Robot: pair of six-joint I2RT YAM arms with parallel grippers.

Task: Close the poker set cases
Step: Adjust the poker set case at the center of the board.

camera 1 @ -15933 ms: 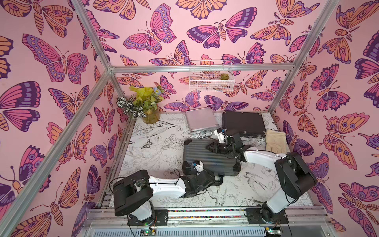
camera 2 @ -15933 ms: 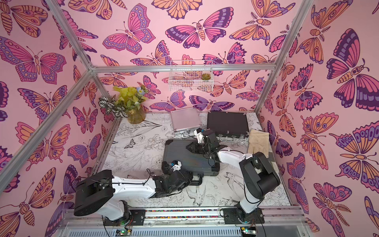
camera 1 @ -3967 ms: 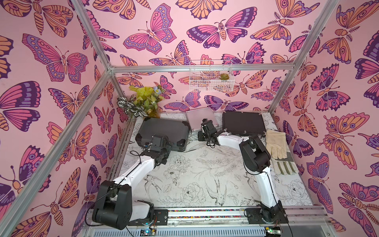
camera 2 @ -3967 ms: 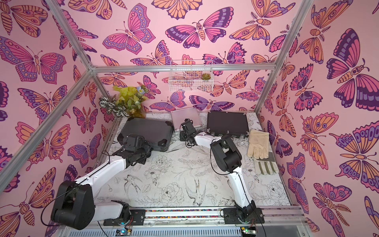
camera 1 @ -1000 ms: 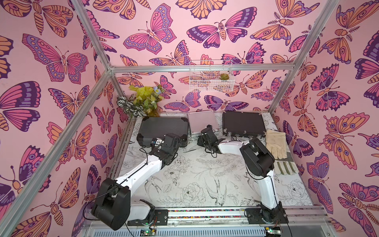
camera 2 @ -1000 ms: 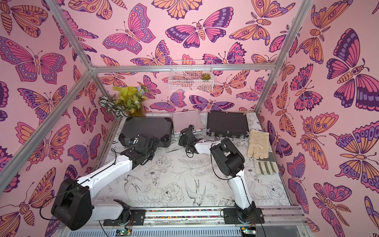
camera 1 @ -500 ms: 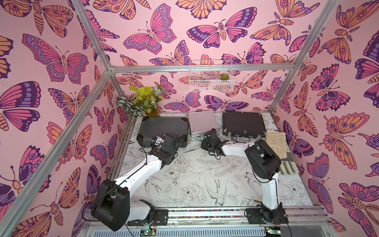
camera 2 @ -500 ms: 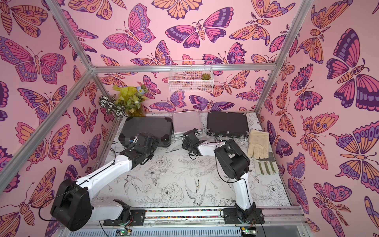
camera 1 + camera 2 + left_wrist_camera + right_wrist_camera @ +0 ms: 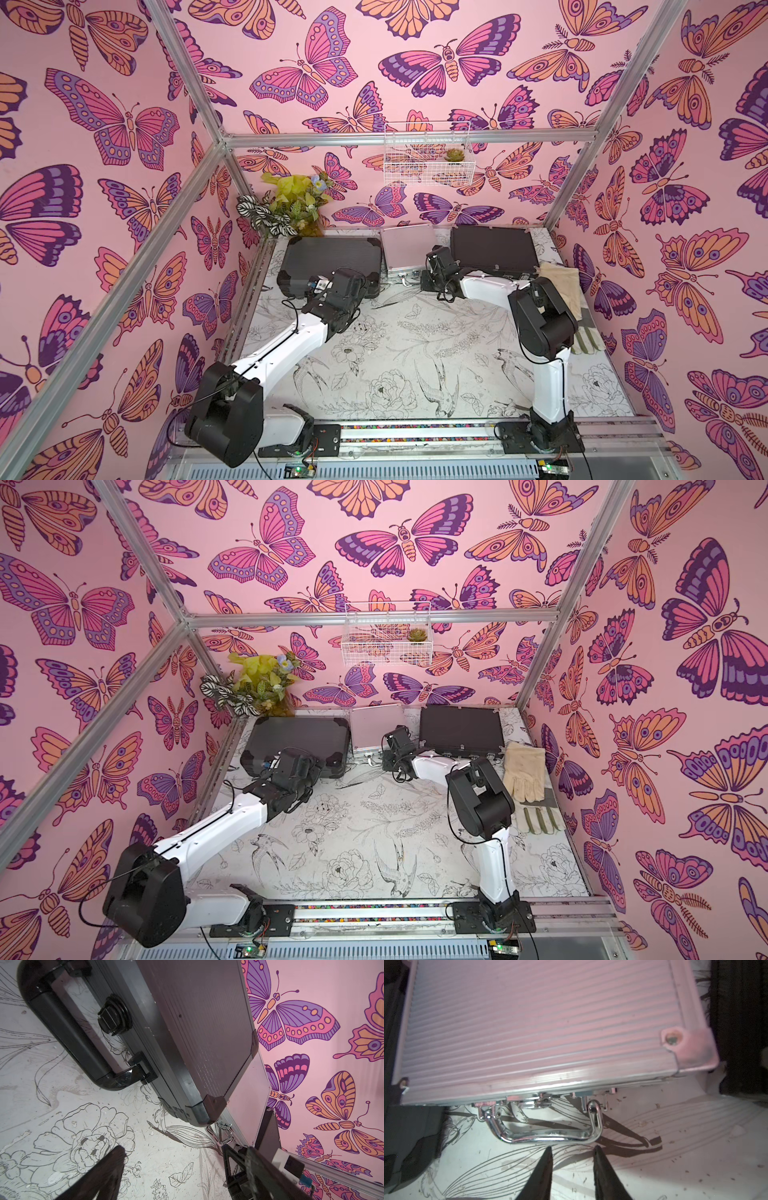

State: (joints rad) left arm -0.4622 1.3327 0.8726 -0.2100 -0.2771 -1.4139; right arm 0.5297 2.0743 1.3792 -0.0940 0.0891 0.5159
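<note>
Surface printed with line drawings is enclosed by pink butterfly walls. Along its far edge are laid the dark-grey ribbed case, small silver case and wide black case. Left jaws are spread wide, right jaws slightly parted; nothing is gripped.

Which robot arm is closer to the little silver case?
Right. The right gripper sits just in front of the silver case, facing its handle. The left gripper is farther off, in front of the grey case.
</note>
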